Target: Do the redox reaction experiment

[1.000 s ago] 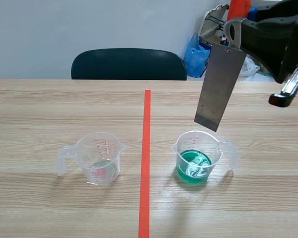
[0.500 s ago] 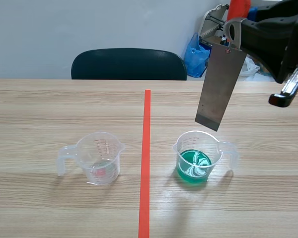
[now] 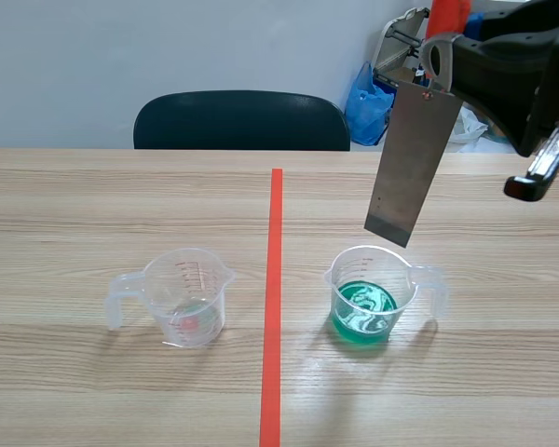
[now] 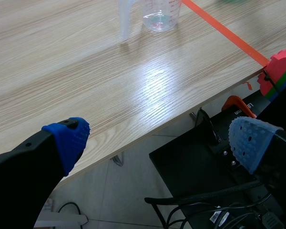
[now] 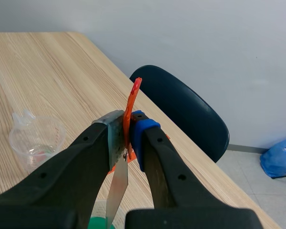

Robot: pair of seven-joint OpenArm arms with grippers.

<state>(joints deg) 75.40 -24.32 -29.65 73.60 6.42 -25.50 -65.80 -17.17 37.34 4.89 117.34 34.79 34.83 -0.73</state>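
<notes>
A grey metal plate [image 3: 412, 163] hangs tilted from my right gripper [image 3: 438, 67], which is shut on its upper end. The plate's lower edge is just above a clear beaker of green liquid [image 3: 365, 307], right of the red tape line, and does not touch the liquid. In the right wrist view the plate [image 5: 117, 188] shows edge-on between the fingers of the right gripper [image 5: 126, 129]. A second clear beaker [image 3: 184, 298] [image 5: 36, 138] [image 4: 159, 14], nearly empty, stands left of the line. My left gripper [image 4: 159, 138] is open, out past the table's near edge.
A dark chair [image 3: 242, 121] stands behind the table's far edge. Blue bags and clutter [image 3: 368, 102] sit at the back right. Below the left gripper are a black stand and a clamp [image 4: 236, 107] under the table [image 4: 86, 81].
The plate hangs in nearly the same place. Only the swirl on the green liquid's surface has shifted.
</notes>
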